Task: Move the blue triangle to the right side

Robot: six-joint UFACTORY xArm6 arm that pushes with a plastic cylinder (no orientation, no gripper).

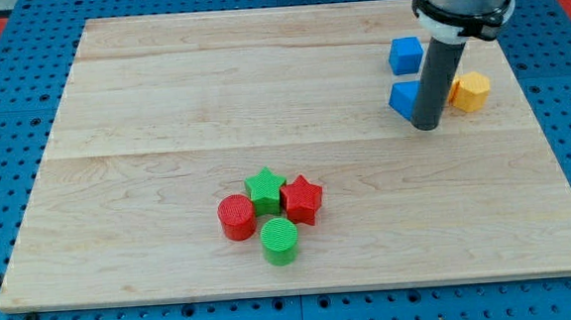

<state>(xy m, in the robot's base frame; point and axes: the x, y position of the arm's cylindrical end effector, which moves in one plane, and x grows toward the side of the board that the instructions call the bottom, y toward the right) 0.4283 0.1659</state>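
The blue triangle (403,99) lies on the wooden board (163,108) at the view's upper right, partly hidden behind my rod. My tip (426,126) rests on the board just to the right of and below the triangle, touching or nearly touching it. A blue cube (406,54) sits just above the triangle. A yellow block (471,91), roughly hexagonal, lies just right of the rod.
A cluster sits at the board's lower middle: a red cylinder (236,218), a green star (265,190), a red star (302,199) and a green cylinder (280,241). The board's right edge is close past the yellow block.
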